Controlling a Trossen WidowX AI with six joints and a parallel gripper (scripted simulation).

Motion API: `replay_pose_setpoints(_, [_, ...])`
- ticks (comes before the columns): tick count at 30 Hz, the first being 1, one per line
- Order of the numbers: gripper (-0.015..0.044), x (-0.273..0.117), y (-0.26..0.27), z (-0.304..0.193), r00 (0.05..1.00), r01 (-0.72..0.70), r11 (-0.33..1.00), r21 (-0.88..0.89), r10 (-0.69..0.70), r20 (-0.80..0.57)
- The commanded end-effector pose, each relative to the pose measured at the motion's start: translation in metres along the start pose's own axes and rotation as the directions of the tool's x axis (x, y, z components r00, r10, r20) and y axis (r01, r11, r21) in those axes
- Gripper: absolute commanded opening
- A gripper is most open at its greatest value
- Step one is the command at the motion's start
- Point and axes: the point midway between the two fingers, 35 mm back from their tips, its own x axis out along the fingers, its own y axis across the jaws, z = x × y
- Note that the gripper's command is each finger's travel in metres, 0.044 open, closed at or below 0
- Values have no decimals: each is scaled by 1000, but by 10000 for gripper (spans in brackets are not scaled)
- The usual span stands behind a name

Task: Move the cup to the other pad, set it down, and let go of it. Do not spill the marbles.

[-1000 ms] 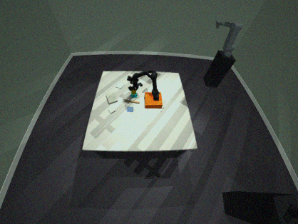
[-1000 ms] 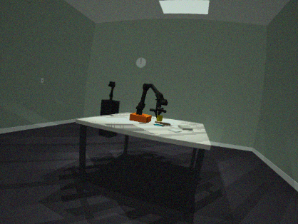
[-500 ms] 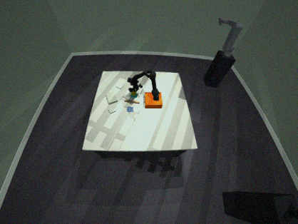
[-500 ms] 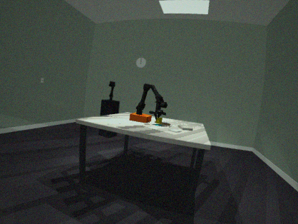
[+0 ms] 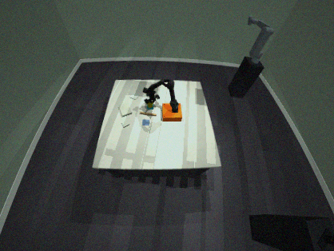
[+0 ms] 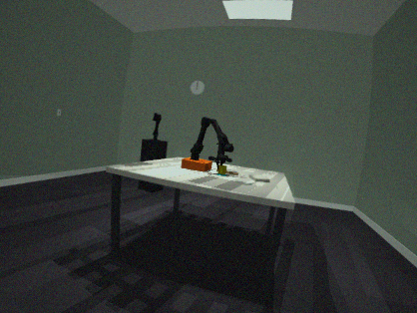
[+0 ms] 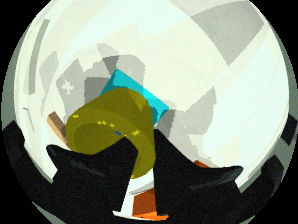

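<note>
The gripper [image 5: 150, 101] [image 7: 145, 139] is shut on the wall of the olive-yellow cup [image 5: 150, 104] [image 6: 222, 169] [image 7: 110, 112]. The cup is over the cyan pad [image 5: 149, 109] [image 7: 153, 102], covering part of it in the wrist view. It looks roughly upright and low over the pad; whether its base touches is not clear. A small blue spot, perhaps a marble, shows in the cup's mouth in the wrist view; other marbles cannot be made out. The blue pad [image 5: 146, 122] lies bare nearer the front in the top view.
A wooden stick [image 5: 148, 113] [image 7: 58, 129] lies between the two pads. The orange box [image 5: 172, 118] [image 6: 197, 164] stands at the arm's base. Pale angular pieces [image 5: 125, 114] lie left of the pads on the white table [image 5: 168, 152].
</note>
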Motion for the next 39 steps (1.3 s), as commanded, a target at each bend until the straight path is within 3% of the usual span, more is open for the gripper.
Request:
replay_pose_setpoints(1, [0, 0, 0, 0, 1000, 0, 1000, 0, 0, 1])
replay_pose_setpoints(3, [0, 0, 0, 0, 1000, 0, 1000, 0, 0, 1])
replay_pose_setpoints(9, [147, 0, 0, 0, 1000, 0, 1000, 0, 0, 1])
replay_pose_setpoints(39, [147, -41, 0, 1, 1000, -3, 1000, -4, 3, -4])
